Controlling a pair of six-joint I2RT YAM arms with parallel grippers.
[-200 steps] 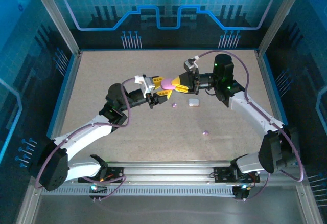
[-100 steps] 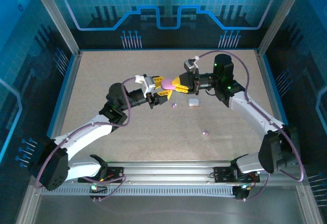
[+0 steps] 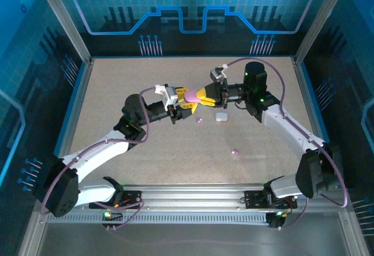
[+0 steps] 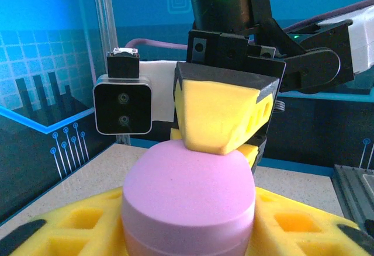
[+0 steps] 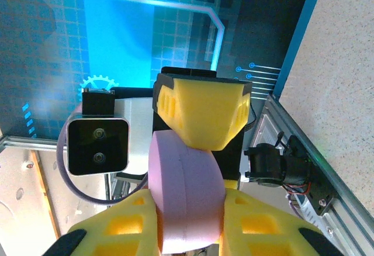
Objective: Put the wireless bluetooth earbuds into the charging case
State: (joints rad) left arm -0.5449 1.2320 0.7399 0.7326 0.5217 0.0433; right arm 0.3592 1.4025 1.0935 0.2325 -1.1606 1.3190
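A purple charging case hangs in mid-air above the table's middle, closed, with both grippers on it. My left gripper is shut on it from the left and my right gripper from the right. In the left wrist view the case sits between my lower yellow fingers, and a right gripper's finger presses its top. In the right wrist view the case stands on edge between my fingers. Two tiny purple earbuds lie on the table.
A white charging case lies on the speckled table just below the right gripper. Aluminium posts and blue walls frame the table on three sides. The arm bases stand along the rail at the near edge.
The left gripper has not moved. The purple case stays held between both grippers, and the pieces on the table have not moved.
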